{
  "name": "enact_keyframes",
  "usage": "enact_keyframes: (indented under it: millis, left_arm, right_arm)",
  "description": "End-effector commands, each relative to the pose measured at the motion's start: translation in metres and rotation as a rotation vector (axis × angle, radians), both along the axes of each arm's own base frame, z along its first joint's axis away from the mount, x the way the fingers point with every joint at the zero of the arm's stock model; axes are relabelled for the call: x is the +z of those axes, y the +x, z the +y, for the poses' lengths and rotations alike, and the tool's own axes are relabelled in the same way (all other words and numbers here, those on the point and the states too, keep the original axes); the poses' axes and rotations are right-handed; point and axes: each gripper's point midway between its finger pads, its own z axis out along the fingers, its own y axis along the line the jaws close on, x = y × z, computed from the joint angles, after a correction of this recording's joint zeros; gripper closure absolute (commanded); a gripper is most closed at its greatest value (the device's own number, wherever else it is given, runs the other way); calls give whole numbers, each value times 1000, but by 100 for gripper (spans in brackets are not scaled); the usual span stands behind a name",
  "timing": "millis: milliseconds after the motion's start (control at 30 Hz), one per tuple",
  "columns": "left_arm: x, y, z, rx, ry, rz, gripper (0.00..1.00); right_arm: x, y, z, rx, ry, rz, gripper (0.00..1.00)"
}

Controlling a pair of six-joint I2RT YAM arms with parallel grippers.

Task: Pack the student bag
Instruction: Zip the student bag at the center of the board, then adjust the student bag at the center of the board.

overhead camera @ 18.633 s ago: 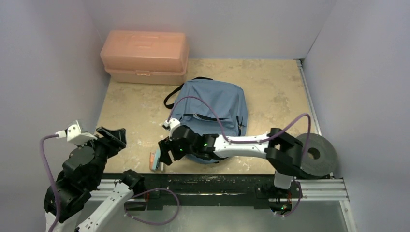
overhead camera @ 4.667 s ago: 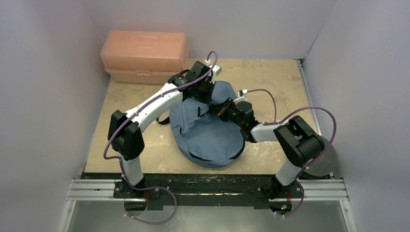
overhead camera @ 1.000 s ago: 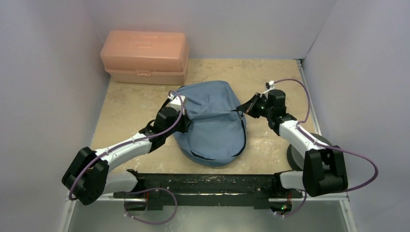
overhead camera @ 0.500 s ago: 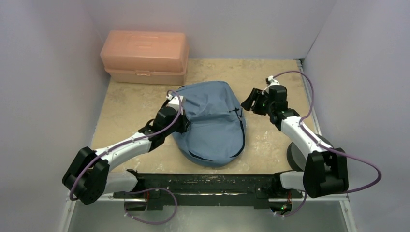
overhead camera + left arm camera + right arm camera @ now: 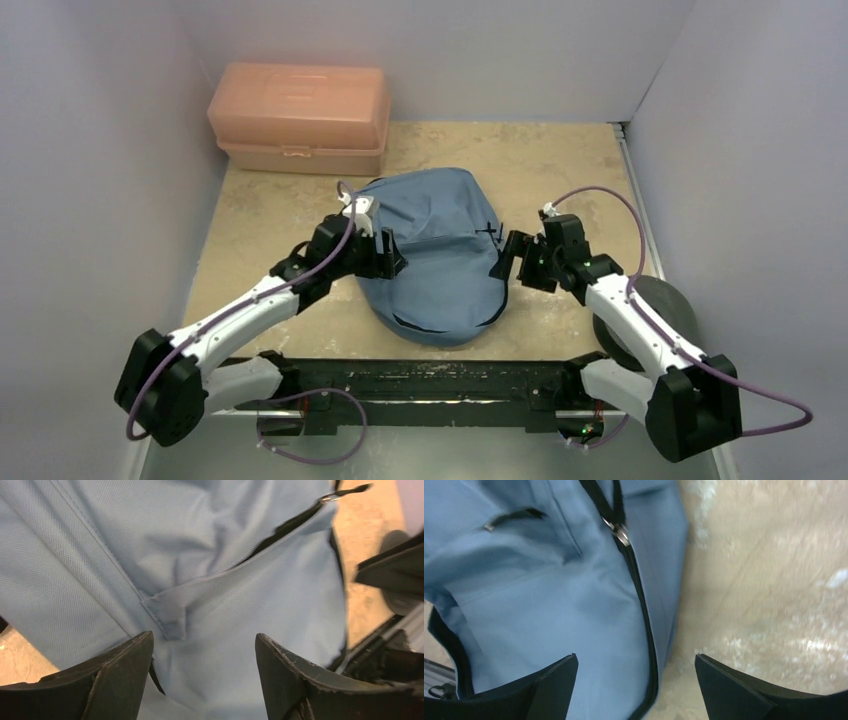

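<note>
Lying flat on the table (image 5: 570, 180) is the student bag (image 5: 440, 260), dusty blue, with the pink box (image 5: 298, 118) off its far-left corner. The main zip looks run shut down the bag's right side, its puller (image 5: 620, 532) up near the top. Left gripper (image 5: 386, 256) hangs over the bag's left flank, fingers spread, nothing held, a small fabric fold between them. Right gripper (image 5: 507, 262) sits at the bag's right edge, fingers wide apart and empty too, straddling zip and bare table. Danger here: soft cloth. Pinch that fold and the whole bag could drag or bunch. A right finger dipping low may snag the zip or scrape the table.
</note>
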Motion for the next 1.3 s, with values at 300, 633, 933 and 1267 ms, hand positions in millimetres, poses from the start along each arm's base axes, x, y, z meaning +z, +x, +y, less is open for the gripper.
enact_keyframes:
  millis: [300, 633, 933, 1267]
  left_arm:
    - [73, -109, -75, -623, 236, -399, 15]
    - [6, -96, -110, -744, 903, -642, 12]
    - [48, -71, -102, -560, 1035, -649, 98]
    - [272, -49, -79, -411, 112, -423, 100]
  right_arm:
    - [-39, -60, 50, 69, 346, 306, 53]
    - [45, -35, 59, 135, 387, 146, 100]
    - [112, -10, 42, 144, 311, -81, 84]
    - [330, 54, -82, -246, -281, -670, 3]
